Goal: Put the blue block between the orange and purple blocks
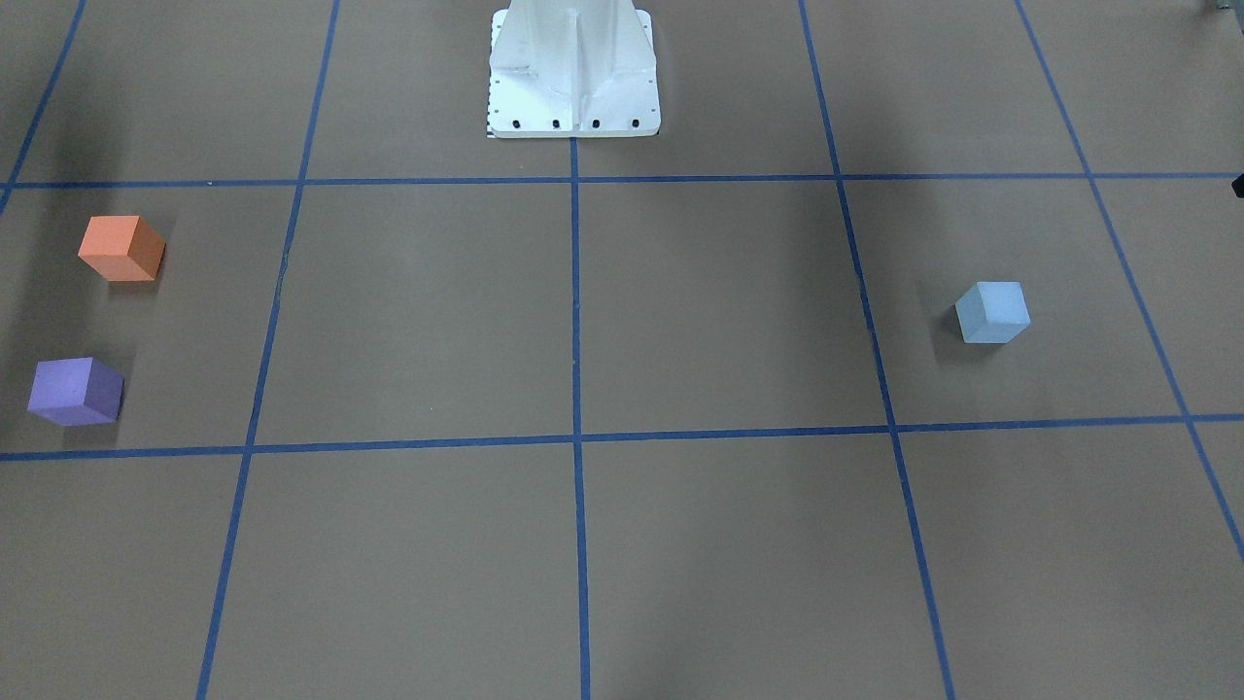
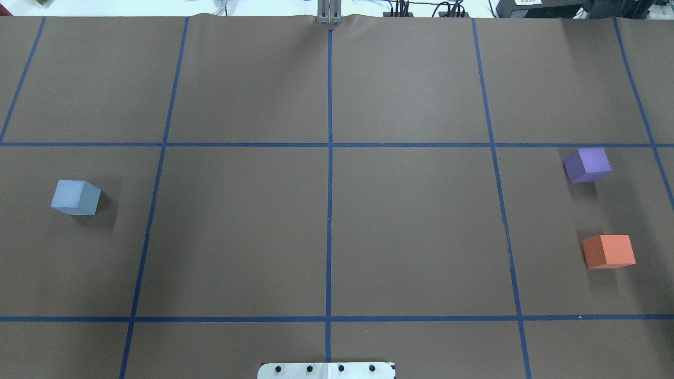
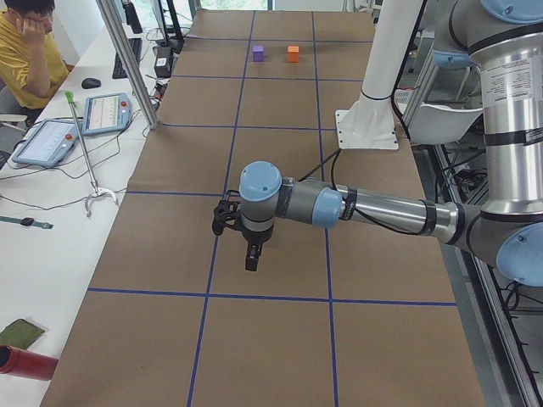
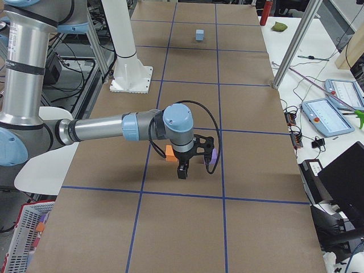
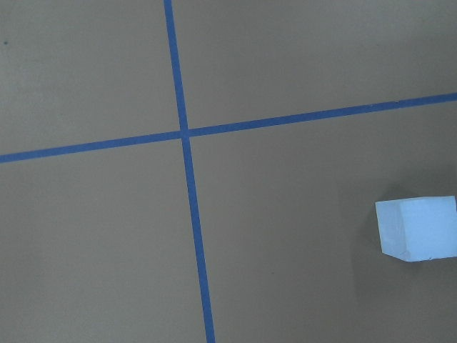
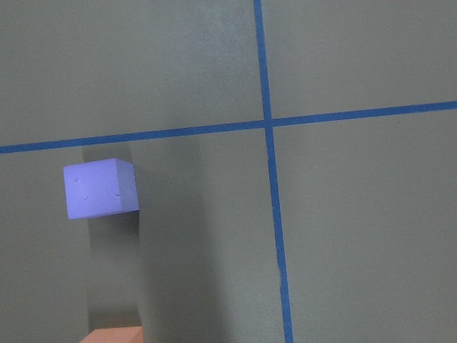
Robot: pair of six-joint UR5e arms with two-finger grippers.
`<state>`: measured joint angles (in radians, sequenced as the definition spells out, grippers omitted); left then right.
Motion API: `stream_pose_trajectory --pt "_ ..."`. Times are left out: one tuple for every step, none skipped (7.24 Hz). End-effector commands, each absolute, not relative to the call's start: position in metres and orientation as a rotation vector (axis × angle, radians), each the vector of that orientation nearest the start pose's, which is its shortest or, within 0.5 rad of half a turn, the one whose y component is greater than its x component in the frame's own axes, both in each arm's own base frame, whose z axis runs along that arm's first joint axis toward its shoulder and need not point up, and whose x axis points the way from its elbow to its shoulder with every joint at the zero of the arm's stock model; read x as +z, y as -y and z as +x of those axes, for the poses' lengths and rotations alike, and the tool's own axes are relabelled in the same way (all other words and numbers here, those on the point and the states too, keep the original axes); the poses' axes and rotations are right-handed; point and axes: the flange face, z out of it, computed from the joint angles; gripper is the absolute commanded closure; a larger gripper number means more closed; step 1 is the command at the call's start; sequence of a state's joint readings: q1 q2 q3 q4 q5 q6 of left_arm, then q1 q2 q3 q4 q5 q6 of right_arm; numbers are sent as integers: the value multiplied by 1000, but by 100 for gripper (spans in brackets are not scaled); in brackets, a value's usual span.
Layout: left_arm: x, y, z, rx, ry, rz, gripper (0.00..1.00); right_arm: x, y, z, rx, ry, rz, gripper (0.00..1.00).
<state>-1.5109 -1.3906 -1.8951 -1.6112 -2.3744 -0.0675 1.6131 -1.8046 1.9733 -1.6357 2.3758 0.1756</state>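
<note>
Blue block: rests untouched at the table's left side, well apart from orange block and purple block at the right. Step in hand: approach, no grasp yet. Left gripper and right gripper: jaw state cannot be told. Next move calls for the left gripper to centre over the blue block.

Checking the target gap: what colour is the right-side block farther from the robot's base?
Purple block; it shows best in the overhead exterior view.

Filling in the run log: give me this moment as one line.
blue block: left side, ungrasped | orange block, purple block: right side, apart, gap free | left gripper, right gripper: aloft, jaw state unclear
</note>
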Motion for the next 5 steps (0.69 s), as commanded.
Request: stream_pose_trajectory --pt "569 427 -36 73 -819 140 0 569 389 78 166 812 41 0" --pt "567 426 -37 75 -812 146 0 570 389 78 166 812 40 0" --pt "568 426 -38 73 -810 146 0 570 389 78 167 815 40 0" --pt "568 427 -37 75 -818 148 0 566 391 77 163 824 46 0" --pt "565 427 -36 80 -821 157 0 563 395 75 153 825 49 0"
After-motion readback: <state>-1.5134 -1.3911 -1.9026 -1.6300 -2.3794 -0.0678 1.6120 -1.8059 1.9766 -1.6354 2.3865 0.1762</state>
